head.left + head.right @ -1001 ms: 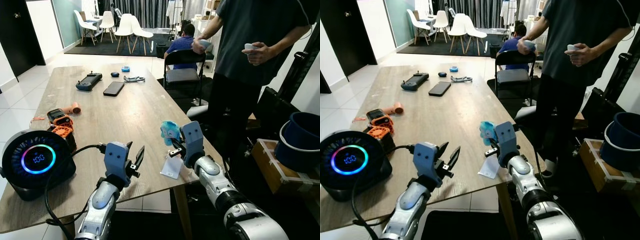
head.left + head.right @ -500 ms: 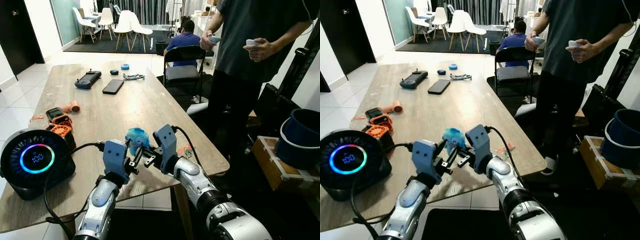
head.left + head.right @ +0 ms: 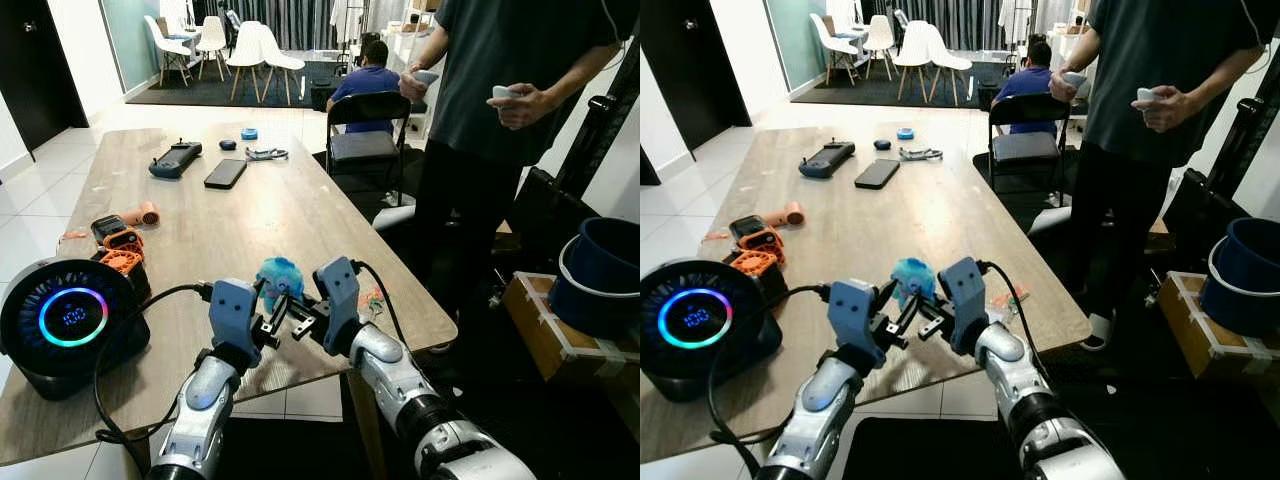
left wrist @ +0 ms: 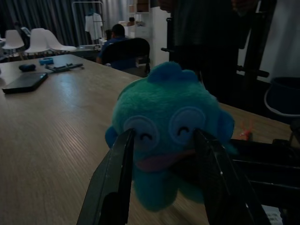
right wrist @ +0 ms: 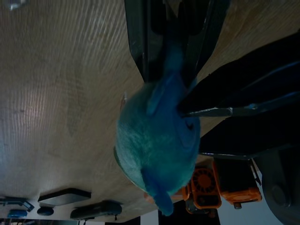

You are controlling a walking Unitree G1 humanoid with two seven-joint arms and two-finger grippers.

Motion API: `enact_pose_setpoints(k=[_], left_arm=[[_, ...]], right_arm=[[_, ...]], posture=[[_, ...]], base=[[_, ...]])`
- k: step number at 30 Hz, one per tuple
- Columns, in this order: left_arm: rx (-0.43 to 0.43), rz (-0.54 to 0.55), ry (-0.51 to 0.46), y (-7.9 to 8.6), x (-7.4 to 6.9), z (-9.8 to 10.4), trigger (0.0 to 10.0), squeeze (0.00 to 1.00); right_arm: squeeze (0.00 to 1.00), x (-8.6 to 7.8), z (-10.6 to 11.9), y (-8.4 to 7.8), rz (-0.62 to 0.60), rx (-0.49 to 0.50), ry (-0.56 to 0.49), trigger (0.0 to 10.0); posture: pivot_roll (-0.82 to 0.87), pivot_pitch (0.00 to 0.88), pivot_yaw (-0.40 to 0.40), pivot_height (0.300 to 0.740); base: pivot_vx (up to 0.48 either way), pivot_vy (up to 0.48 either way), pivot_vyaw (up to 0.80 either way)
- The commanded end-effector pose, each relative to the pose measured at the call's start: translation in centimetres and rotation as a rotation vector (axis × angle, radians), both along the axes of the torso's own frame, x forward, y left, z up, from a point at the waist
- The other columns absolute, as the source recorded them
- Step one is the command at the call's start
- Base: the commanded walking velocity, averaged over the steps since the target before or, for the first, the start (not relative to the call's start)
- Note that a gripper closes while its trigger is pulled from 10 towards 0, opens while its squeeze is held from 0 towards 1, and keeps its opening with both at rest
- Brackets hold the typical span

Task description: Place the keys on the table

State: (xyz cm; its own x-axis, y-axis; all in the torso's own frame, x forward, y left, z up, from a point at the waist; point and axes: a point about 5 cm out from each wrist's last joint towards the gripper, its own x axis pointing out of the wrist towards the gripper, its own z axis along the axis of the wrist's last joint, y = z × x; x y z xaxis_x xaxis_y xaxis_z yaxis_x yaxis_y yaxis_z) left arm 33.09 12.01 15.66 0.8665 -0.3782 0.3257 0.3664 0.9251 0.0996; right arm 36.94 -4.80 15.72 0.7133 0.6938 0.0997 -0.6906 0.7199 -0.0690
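The keys, hung on a blue plush charm, sit in the air just above the table near its front edge. The right gripper is clamped on the charm; the left gripper stands spread around it. It looks like a handover, so next the left must close before the right lets go.

Two head cameras look forward and down from above the near edge of a long wooden tabletop. They share almost the same scene: both arms in the foreground, the tabletop running away toward white chairs, and a standing person on the right. The right eye view is shifted slightly sideways. The left wrist camera sits very close behind the left tool, looking along its fingers at a blue plush toy (dim lighting). The right wrist camera sees the same toy, tilted sideways, from the opposite side.
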Motion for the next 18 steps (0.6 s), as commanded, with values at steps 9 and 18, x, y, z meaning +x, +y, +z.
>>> enact_pose_setpoints(k=[9, 18], left_arm=[[-0.046, 0.06, 0.017, 2.2, 0.1, -0.4, 10.0, 0.0], [-0.038, 0.006, 0.023, 1.6, 0.0, -0.6, 10.0, 0.0]], right_arm=[[0.0, 0.0, -0.1, -4.1, -0.227, 0.136, -0.052, 10.0], [0.0, 0.2, 0.0, -5.4, -0.279, 0.141, -0.048, 10.0]], posture=[[0.03, 0.137, -0.012, 0.74], [0.03, 0.138, -0.007, 0.74]], base=[[0.0, 0.0, 0.0], [0.0, 0.0, 0.0]])
